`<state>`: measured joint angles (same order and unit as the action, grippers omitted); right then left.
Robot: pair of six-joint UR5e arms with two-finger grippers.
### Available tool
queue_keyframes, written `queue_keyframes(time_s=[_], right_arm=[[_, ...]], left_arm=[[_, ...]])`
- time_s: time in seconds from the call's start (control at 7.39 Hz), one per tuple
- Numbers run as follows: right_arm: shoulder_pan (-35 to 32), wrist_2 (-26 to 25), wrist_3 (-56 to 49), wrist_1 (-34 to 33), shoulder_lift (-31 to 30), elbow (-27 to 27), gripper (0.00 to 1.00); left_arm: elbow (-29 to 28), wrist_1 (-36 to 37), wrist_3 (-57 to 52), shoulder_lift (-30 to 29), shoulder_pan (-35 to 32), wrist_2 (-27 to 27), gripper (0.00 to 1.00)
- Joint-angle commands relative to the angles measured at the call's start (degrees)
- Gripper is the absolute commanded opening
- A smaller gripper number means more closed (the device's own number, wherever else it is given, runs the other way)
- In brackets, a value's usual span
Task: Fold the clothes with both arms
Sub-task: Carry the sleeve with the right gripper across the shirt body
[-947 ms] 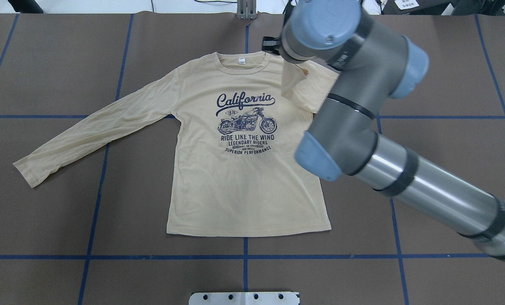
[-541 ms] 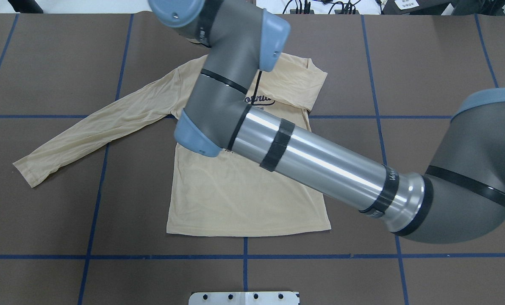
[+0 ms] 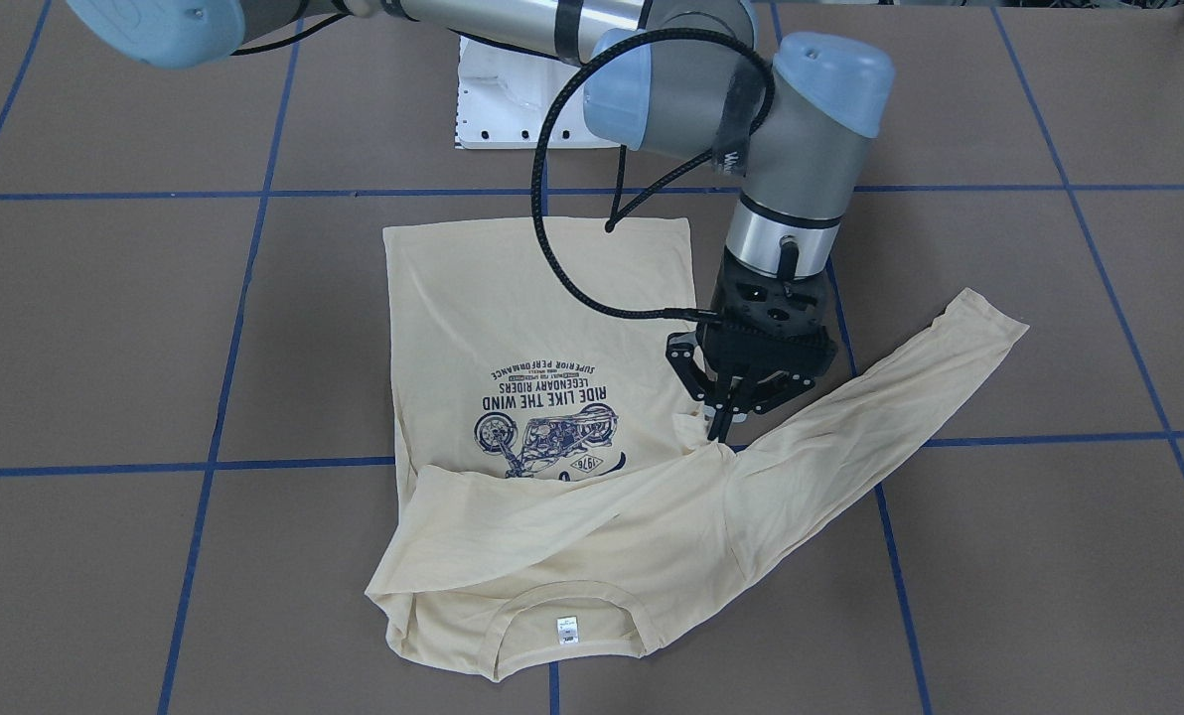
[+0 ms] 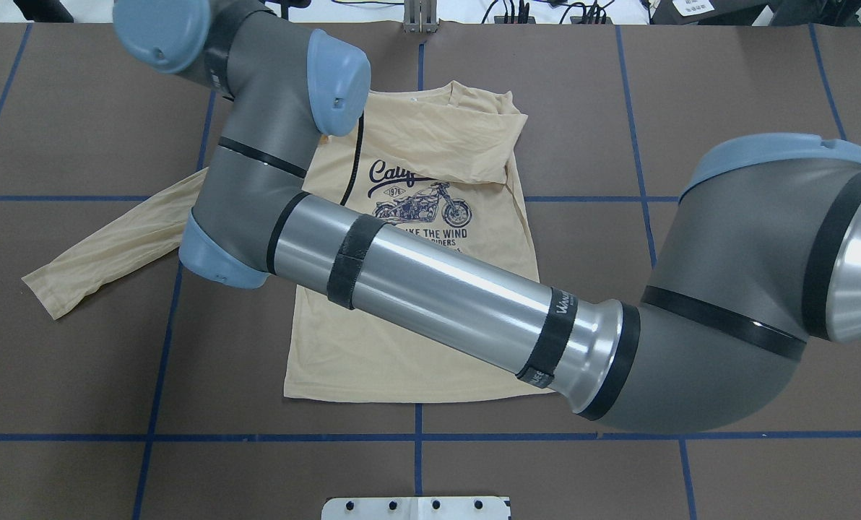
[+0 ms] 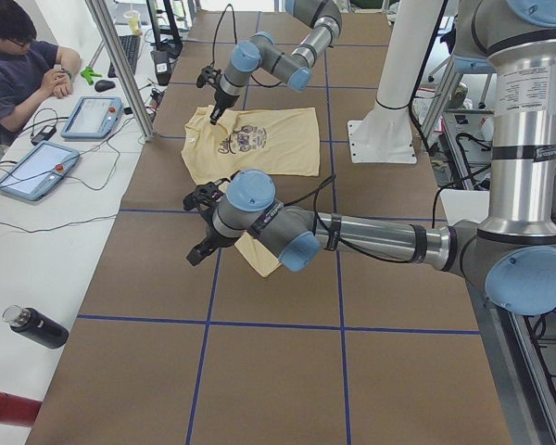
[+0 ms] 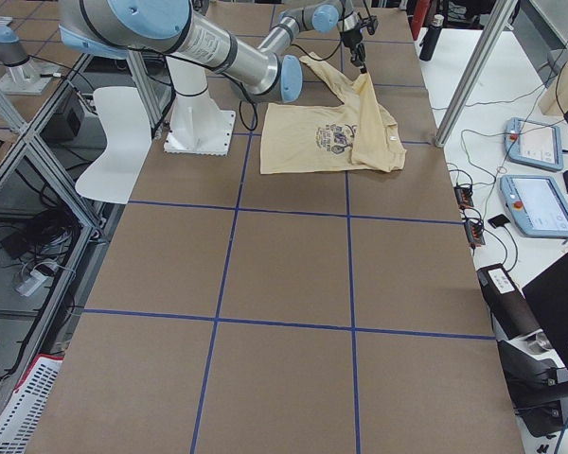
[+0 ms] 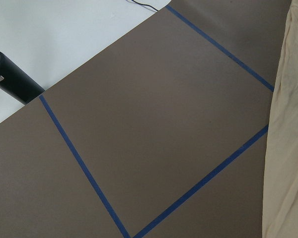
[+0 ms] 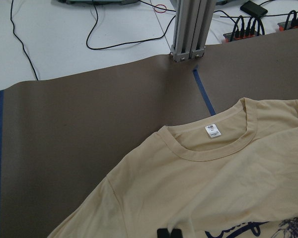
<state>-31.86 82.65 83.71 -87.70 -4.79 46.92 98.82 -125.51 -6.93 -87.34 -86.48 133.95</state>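
LONG SLEEVE, HALF FOLDED: A pale cream-yellow T-shirt (image 3: 542, 298) lies print-up in the middle of the brown table (image 3: 105, 328). One sleeve (image 3: 552, 506) lies across the chest, covering the top of the navy motorcycle print (image 3: 542, 422), and the other sleeve (image 3: 880, 397) stretches flat toward the robot's left. The right hand (image 3: 722, 425), fingers pressed together, pinches the end of the crossed sleeve, while from overhead the right arm (image 4: 445, 289) hides that hand and part of the print. The left hand (image 5: 197, 236) shows large in the left side view, near the outstretched sleeve, and its fingers are spread.
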Motion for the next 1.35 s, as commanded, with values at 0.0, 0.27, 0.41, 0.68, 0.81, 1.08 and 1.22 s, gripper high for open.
queue_keyframes(time_s=[0.0,0.27,0.41,0.68,0.81,1.08,1.22], right_arm=[[0.3,0.1,3.3,0.6,5.5,-5.0,0.96],[0.1,0.8,3.4,0.5,6.7,-5.0,0.98],[-0.2,2.2,2.6,0.3,6.6,-5.0,0.98],[-3.6,10.1,-0.5,-4.8,4.7,-0.9,0.99],[-4.9,12.3,-4.3,-8.7,0.1,7.1,0.99],[-6.9,14.7,-10.6,-12.0,-11.9,23.4,0.99],[-7.9,15.6,-13.7,-12.1,-19.6,32.3,1.00]], left_arm=[[0.1,0.0,0.2,0.0,0.0,0.0,1.00],[0.1,0.0,0.2,0.0,0.0,0.0,1.00],[0.0,0.1,0.3,0.0,0.0,0.0,1.00],[-0.7,0.0,0.2,-0.1,0.2,0.0,1.00],[-0.9,0.1,0.3,-0.5,0.7,0.0,1.00],[-1.0,-0.5,0.3,0.0,3.2,0.0,1.00],[-1.3,-0.9,3.9,0.6,4.3,0.0,1.00]])
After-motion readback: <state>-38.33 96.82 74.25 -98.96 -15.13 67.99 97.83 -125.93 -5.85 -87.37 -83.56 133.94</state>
